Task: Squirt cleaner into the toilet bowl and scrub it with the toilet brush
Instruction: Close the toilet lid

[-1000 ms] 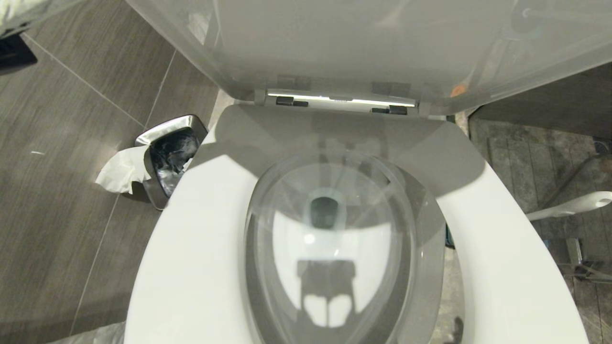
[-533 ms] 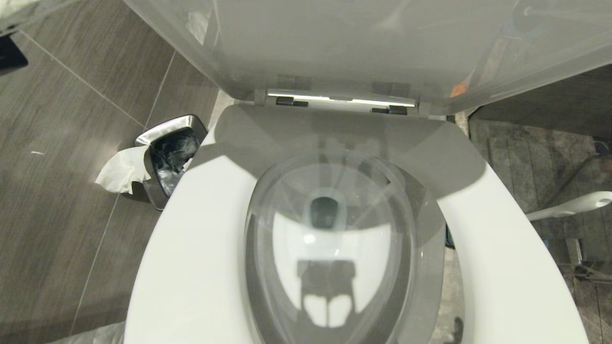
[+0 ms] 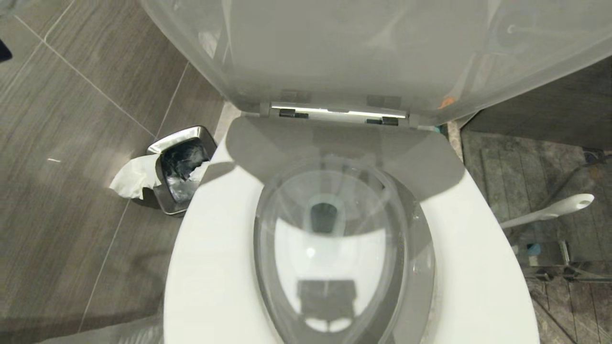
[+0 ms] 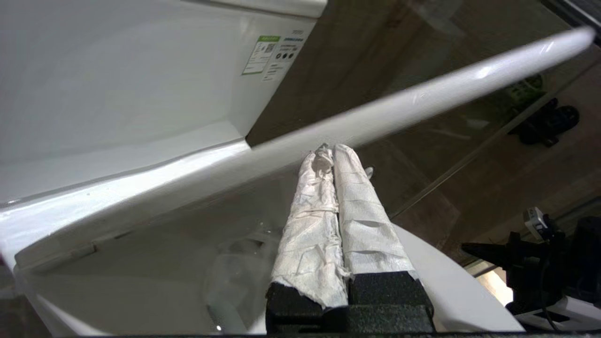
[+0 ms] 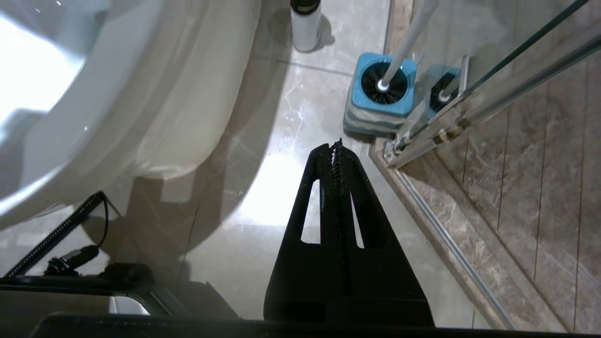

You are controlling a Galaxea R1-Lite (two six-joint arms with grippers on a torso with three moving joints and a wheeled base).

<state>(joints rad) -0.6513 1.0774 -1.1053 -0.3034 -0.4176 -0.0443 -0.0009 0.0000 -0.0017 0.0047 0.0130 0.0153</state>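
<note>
The toilet bowl point(image 3: 334, 248) is seen from above, lid raised, water pooled at its drain with a pale blue tint. The toilet brush point(image 5: 382, 84) is stood in its square blue base on the floor point(image 5: 263, 197) beside the bowl's right flank; only its white handle point(image 3: 550, 212) is caught from the head. A steel bin point(image 3: 181, 167) stuffed with tissue is set at the bowl's left. The left pincer point(image 4: 328, 152), wrapped in white paper, is pressed together above the rim. The right pincer point(image 5: 337, 145) is held shut over the floor.
</note>
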